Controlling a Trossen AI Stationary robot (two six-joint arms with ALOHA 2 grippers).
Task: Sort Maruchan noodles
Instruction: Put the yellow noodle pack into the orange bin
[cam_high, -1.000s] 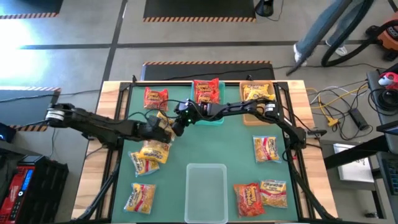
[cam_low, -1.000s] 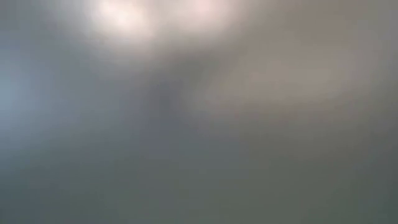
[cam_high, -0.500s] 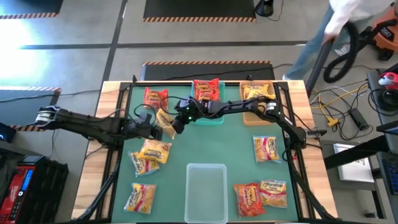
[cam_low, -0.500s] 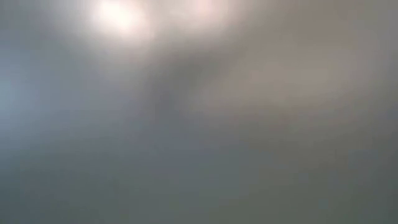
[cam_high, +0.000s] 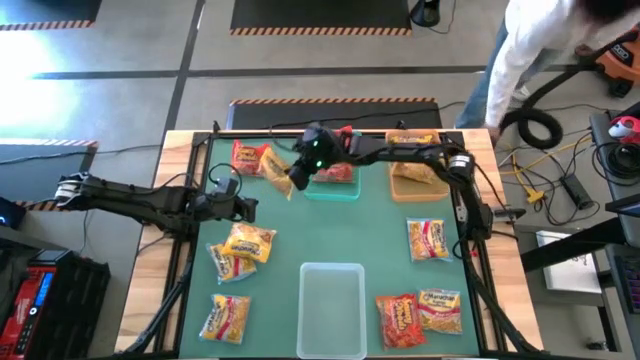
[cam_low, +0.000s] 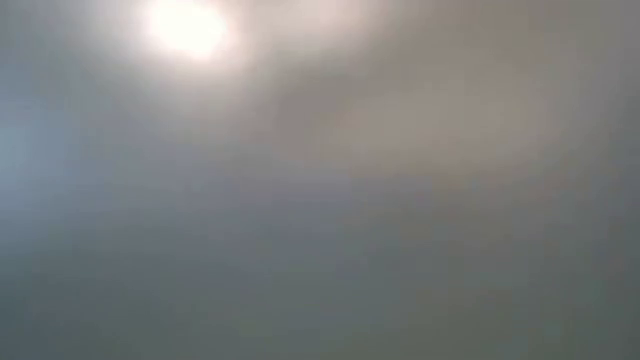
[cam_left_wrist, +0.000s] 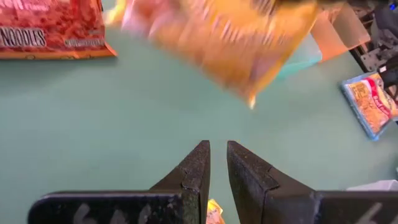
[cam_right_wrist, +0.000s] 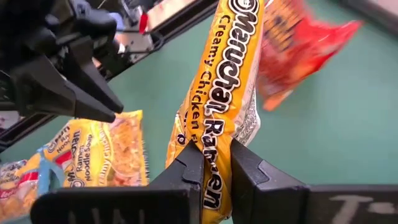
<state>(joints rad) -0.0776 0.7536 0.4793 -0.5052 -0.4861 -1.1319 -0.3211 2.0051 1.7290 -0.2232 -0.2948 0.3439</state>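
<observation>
My right gripper (cam_high: 296, 172) reaches in from the table's right and is shut on a yellow-orange Maruchan packet (cam_high: 278, 168), held up near the teal bin (cam_high: 336, 190), which holds red packets. My left gripper (cam_high: 247, 208) hangs shut and empty over the mat left of centre, and the held packet (cam_left_wrist: 230, 37) shows ahead of it. A red packet (cam_high: 246, 157) lies flat at the far left. Yellow packets (cam_high: 250, 242) lie flat at the near left. My right gripper pinches the packet's two flat faces (cam_right_wrist: 214, 124) between its two fingers, which lie across the packet. The fingers come from the table's right, slanting down. The packet sticks out beyond the fingertips toward the left, edge-on and lifted clear of the mat.
A tan bin (cam_high: 415, 180) with yellow packets stands at the far right. A clear bin (cam_high: 332, 295) sits at the near middle. More packets (cam_high: 428, 240) (cam_high: 418, 312) lie on the right side. A person (cam_high: 540, 50) bends over beyond the table's far right corner.
My right gripper has risen and gone toward the far edge with the yellow-orange packet, lifting it clear of the mat. My left gripper has risen, with little move to the side.
</observation>
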